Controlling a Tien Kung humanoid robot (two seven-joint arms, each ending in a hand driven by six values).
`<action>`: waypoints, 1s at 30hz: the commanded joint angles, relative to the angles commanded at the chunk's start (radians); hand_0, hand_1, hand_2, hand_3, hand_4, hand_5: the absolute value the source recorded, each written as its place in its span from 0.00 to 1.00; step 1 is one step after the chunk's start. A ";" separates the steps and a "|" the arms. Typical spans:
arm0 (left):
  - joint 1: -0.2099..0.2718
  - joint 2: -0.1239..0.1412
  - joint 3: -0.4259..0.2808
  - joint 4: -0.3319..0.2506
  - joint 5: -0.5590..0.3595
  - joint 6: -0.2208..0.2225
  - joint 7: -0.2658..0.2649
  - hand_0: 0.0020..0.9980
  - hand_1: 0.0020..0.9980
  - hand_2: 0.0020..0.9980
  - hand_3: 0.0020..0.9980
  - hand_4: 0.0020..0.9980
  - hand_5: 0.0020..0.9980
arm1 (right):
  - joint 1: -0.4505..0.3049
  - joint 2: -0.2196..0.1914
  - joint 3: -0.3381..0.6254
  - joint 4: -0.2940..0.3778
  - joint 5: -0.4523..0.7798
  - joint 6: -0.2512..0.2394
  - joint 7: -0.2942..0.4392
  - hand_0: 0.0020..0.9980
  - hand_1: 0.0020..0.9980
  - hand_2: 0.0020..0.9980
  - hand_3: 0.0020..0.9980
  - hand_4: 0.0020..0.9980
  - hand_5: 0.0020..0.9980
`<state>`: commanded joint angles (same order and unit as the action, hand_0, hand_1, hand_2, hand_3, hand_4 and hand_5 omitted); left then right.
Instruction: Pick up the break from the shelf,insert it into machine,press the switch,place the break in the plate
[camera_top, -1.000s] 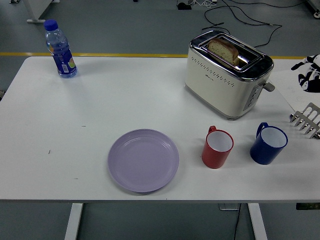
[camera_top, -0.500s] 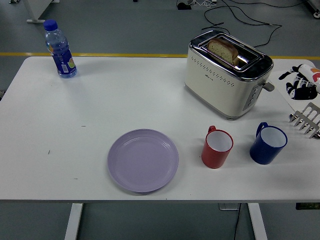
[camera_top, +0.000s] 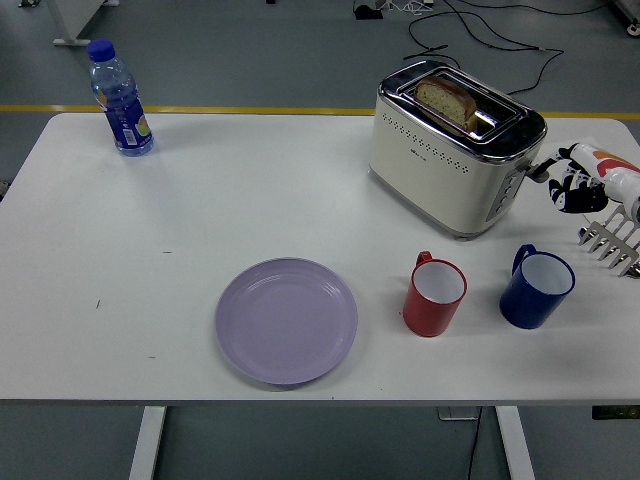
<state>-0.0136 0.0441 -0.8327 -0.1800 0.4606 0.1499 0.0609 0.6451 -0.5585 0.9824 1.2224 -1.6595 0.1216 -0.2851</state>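
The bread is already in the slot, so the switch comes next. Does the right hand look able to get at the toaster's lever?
Probably yes. The right hand is beside the lever on the toaster, with nothing between them.

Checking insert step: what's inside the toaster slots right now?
One slice of bread stands in the near slot of the toaster, its top sticking out. The far slot looks empty. The lower part of the slice is hidden inside the housing.
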 joint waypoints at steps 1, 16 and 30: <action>0.000 0.000 -0.001 0.000 0.002 0.000 0.000 0.70 0.68 0.73 0.74 0.50 1.00 | 0.001 0.001 -0.002 -0.001 0.000 0.001 0.000 0.07 0.09 0.22 0.64 0.36 0.00; -0.001 -0.001 -0.007 0.000 0.007 0.000 0.001 0.70 0.68 0.74 0.74 0.50 1.00 | -0.005 0.003 -0.004 0.014 0.008 -0.019 -0.041 0.07 0.09 0.21 0.63 0.35 0.00; -0.003 -0.002 -0.002 0.000 0.004 0.000 0.003 0.70 0.68 0.73 0.74 0.50 1.00 | 0.002 0.014 -0.007 -0.010 0.009 -0.026 -0.054 0.07 0.09 0.21 0.62 0.35 0.00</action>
<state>-0.0166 0.0418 -0.8346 -0.1800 0.4642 0.1503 0.0638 0.6469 -0.5442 0.9749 1.2123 -1.6505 0.0951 -0.3386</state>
